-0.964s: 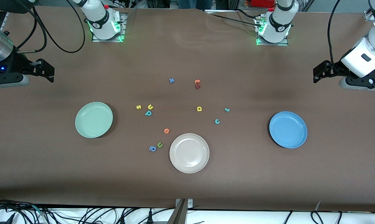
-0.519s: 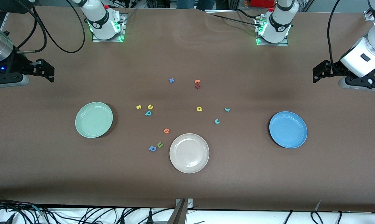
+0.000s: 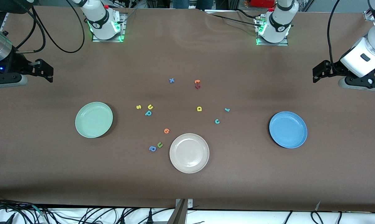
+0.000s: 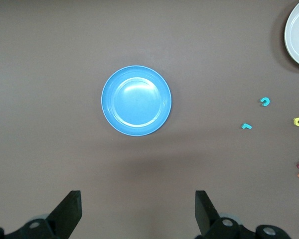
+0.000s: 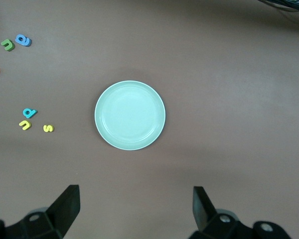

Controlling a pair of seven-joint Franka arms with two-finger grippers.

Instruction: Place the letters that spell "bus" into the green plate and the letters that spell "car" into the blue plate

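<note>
Since no letter has yet been lifted, the work starts from a bare layout: nearest the front camera sits the beige plate [image 3: 189,153], with a dark blue "a" [image 3: 152,148] and a green "u" [image 3: 159,144] just beside it, none of them wanted. A little farther lie the green plate [image 3: 94,119] toward the right arm's end and the blue plate [image 3: 288,129] toward the left arm's end, both empty. Between them lie the teal "c" [image 3: 217,121], the teal "b" [image 3: 148,113], the teal "r" [image 3: 227,109], the yellow "a" [image 3: 199,108], the yellow "u" [image 3: 150,106] and the yellow "s" [image 3: 138,107]. Farthest, the right gripper [image 3: 46,71] and left gripper [image 3: 318,71] hover high at the worktop's two ends, fingers spread wide and holding nothing. The "b" and yellow "u" nearly touch, so the outlying "s" looks the cleaner first pick, approached straight down to avoid nudging its neighbours.
</note>
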